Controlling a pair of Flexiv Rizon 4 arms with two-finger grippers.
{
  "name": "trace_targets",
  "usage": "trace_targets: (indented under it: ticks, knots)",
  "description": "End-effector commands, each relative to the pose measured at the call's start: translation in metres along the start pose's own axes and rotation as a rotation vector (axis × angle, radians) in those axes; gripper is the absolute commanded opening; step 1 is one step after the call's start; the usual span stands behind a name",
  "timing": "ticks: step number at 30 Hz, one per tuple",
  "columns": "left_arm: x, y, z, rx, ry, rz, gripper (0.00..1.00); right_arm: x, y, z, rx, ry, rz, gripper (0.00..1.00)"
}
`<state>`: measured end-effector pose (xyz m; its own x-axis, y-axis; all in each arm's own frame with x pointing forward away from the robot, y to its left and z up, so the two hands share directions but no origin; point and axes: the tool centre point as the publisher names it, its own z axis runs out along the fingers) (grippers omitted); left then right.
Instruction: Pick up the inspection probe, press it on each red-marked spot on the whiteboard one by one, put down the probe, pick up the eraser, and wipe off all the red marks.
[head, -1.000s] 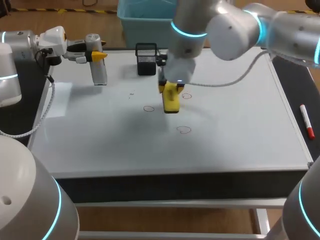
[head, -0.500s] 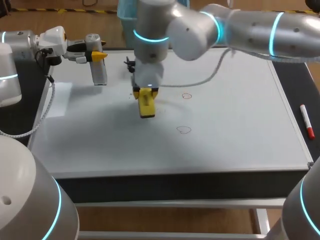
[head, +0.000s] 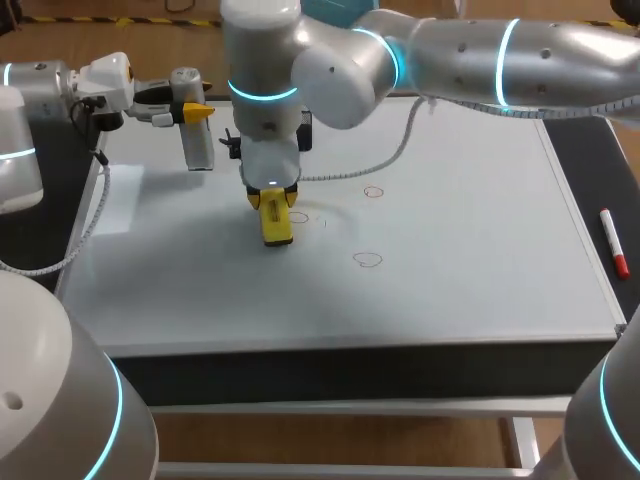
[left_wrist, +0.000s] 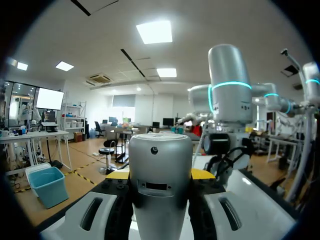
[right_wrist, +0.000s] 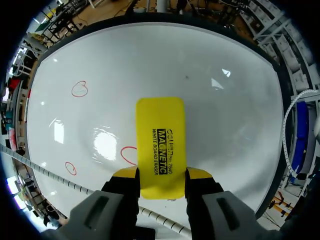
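My right gripper (head: 271, 203) is shut on a yellow eraser (head: 276, 229), held flat just above the whiteboard (head: 470, 270) left of its middle. In the right wrist view the eraser (right_wrist: 161, 142) sits between the yellow fingertips (right_wrist: 125, 173) and partly covers one red circle (right_wrist: 128, 155). Two more red circles (right_wrist: 79, 89) (right_wrist: 70, 168) lie off to one side. From above, the marks (head: 373, 192) (head: 368, 259) (head: 299, 216) are right of the eraser. My left gripper (head: 193, 110) at the back left is shut on the silver probe (head: 198, 142), held upright (left_wrist: 160, 185).
A red marker (head: 613, 243) lies on the dark strip beyond the whiteboard's right edge. A black mesh holder (head: 306, 130) at the back is mostly hidden behind my right arm (head: 420, 60), which stretches over the board from the right.
My right arm swept the eraser leftwards above the board, over the left red circle, and a little nearer the front. The left arm and probe stayed put.
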<state>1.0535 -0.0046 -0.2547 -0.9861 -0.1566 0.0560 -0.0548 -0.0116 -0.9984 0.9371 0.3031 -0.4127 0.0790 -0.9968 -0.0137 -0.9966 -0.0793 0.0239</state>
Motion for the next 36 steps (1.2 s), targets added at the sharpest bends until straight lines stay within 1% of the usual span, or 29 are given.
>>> trace_targets:
  ticks: [1,13,21,29,36]
  knots:
    - [0.001,-0.002,0.0,-0.003,-0.002,-0.001,0.0,0.005,0.001,0.0,0.001,-0.005,0.001,0.0]
    - [0.001,-0.002,0.0,-0.003,-0.002,-0.001,0.0,0.011,0.005,0.011,-0.008,-0.015,0.008,0.0]
    - [0.001,-0.002,0.0,-0.003,-0.002,-0.001,0.0,0.021,0.005,0.012,-0.004,-0.003,0.026,0.0]
    - [0.001,-0.002,0.0,-0.003,-0.002,-0.001,0.0,0.037,0.005,0.016,-0.008,0.009,0.056,0.0]
    - [0.001,-0.002,0.0,-0.003,-0.002,-0.001,0.0,0.06,0.005,0.018,-0.012,0.012,0.099,0.0]
